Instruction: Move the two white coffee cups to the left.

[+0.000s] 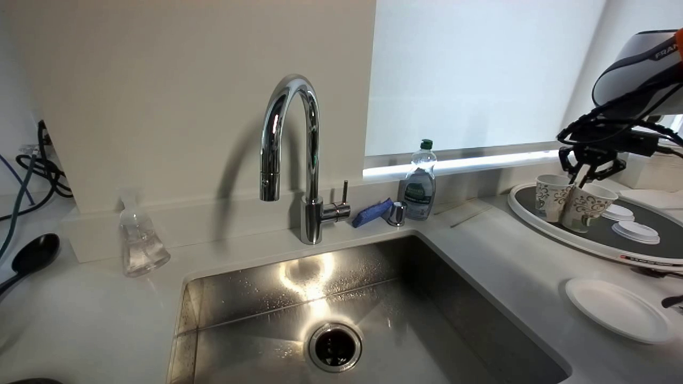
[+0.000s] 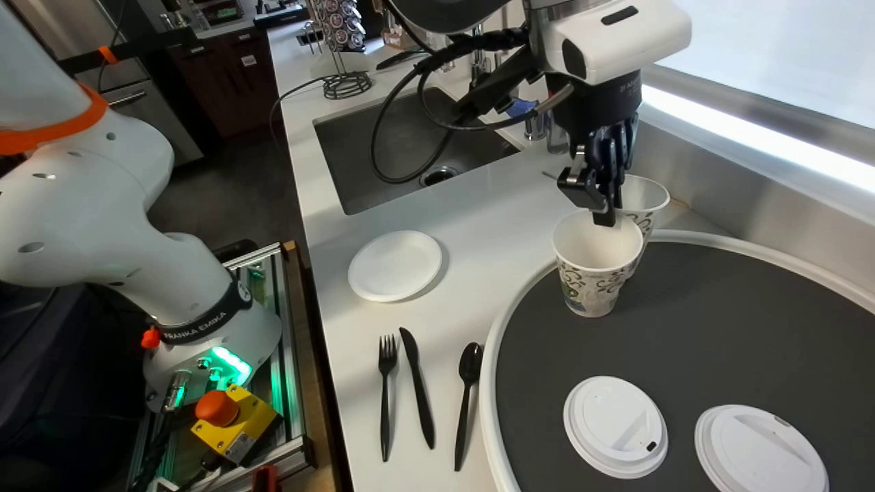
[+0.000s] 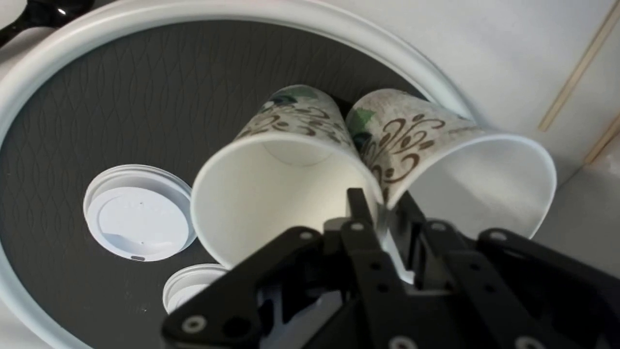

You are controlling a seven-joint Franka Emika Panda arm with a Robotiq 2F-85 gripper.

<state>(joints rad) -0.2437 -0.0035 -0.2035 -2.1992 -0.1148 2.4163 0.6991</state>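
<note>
Robotiq gripper (image 3: 380,201) closing on the adjoining walls of both patterned paper cups (image 3: 286,179) (image 3: 455,165), presumably so I can shift them together.

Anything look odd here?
Yes: in the wrist view, the gripper seems to have a finger inside the left cup and another inside the right cup, straddling adjoining walls. Odd, since I'd expect one cup at a time.

On the tray (image 2: 718,328), two lids (image 2: 615,425) lie near two adjoining cups (image 2: 592,279).
</note>
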